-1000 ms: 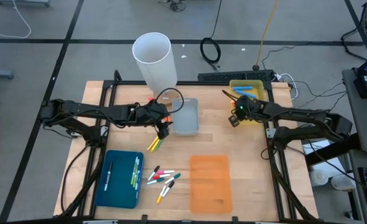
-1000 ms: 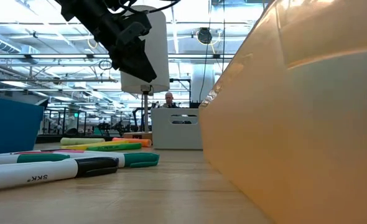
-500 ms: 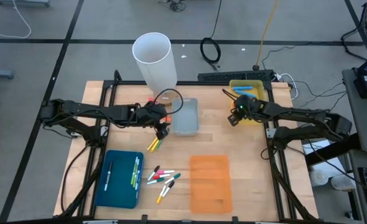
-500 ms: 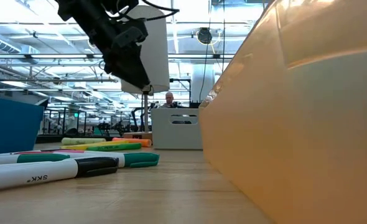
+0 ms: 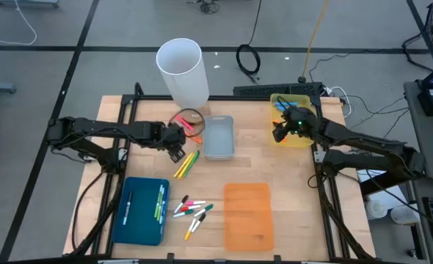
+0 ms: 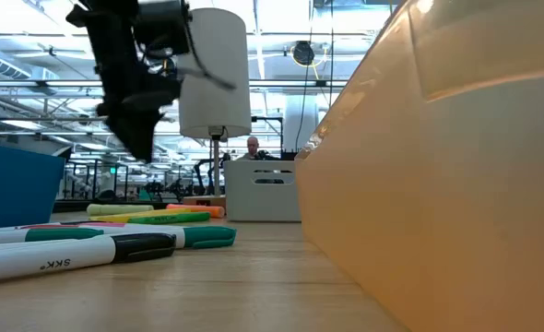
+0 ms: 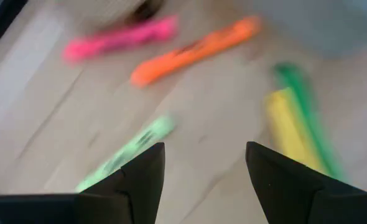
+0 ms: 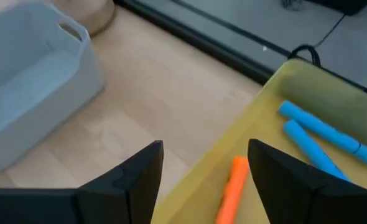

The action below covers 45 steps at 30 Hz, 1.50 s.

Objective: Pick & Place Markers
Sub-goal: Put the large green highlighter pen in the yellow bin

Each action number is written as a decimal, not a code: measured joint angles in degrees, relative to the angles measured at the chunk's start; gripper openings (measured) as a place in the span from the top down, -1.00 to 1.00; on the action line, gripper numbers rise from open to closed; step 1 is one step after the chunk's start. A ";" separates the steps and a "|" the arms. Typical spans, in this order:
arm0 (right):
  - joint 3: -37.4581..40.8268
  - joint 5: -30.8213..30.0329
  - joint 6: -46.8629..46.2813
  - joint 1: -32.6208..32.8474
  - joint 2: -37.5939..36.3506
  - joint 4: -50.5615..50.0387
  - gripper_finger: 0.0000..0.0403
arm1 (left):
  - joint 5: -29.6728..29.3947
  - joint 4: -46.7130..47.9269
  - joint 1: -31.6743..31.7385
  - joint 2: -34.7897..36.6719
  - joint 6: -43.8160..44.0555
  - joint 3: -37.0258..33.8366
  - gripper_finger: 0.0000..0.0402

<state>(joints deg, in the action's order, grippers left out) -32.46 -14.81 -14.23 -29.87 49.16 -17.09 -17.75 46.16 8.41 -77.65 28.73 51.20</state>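
Orange marker (image 8: 232,190) lay in the yellow tray (image 5: 302,138) beside two blue markers (image 8: 323,140), under the right gripper (image 5: 278,134), whose jaws stood open and held nothing. More markers lay loose on the wooden surface (image 5: 282,176): yellow and green ones (image 5: 186,164) near the grey tray (image 5: 219,137), pink (image 7: 118,38) and orange (image 7: 196,49) ones by the left gripper (image 5: 175,152), and a cluster (image 5: 191,211) between the blue tray (image 5: 141,211) and orange tray (image 5: 249,215). Left jaws were open and empty, above the surface.
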 joint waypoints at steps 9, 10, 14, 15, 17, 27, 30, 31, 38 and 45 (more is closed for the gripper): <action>2.13 0.20 0.16 0.02 -2.10 4.09 -0.10 | 8.81 5.87 12.86 -0.02 15.30 -2.07 -0.14; 2.13 0.69 0.16 0.02 -2.07 4.23 -0.11 | 9.10 5.81 14.03 -0.10 14.77 -2.35 -0.14; 2.15 4.63 0.38 0.02 -2.07 5.26 -0.11 | 10.50 5.95 17.98 -0.52 11.18 -2.99 -0.14; 2.15 5.60 0.40 0.02 -2.07 5.62 -0.10 | 10.22 5.71 18.98 -0.50 9.29 -3.03 -0.14; 2.15 6.12 0.42 0.15 -2.02 5.87 -0.09 | 10.10 4.92 20.51 -1.34 5.89 -3.21 -0.14; 2.15 5.99 0.62 1.88 -2.02 6.14 -0.07 | 12.13 3.48 22.90 -4.92 -5.21 -3.28 -0.14; 2.15 5.94 1.31 1.88 -2.02 6.13 -0.07 | 11.58 3.49 22.13 -4.79 -9.01 -3.28 -0.14; 2.15 5.94 1.45 1.88 -2.02 6.13 -0.07 | 11.54 3.51 21.86 -4.81 -10.36 -3.28 -0.14; 2.15 5.94 1.47 1.88 -2.02 6.13 -0.05 | 6.27 3.47 21.06 -4.88 -26.04 -3.28 -0.14; 2.15 5.94 1.50 1.88 -2.02 6.14 -0.05 | 12.44 1.20 22.21 -5.65 -33.85 -3.53 -0.14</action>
<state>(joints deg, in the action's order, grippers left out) -30.30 -8.86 -12.73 -27.99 47.13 -10.95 -5.31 47.36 30.62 -83.30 -5.13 47.67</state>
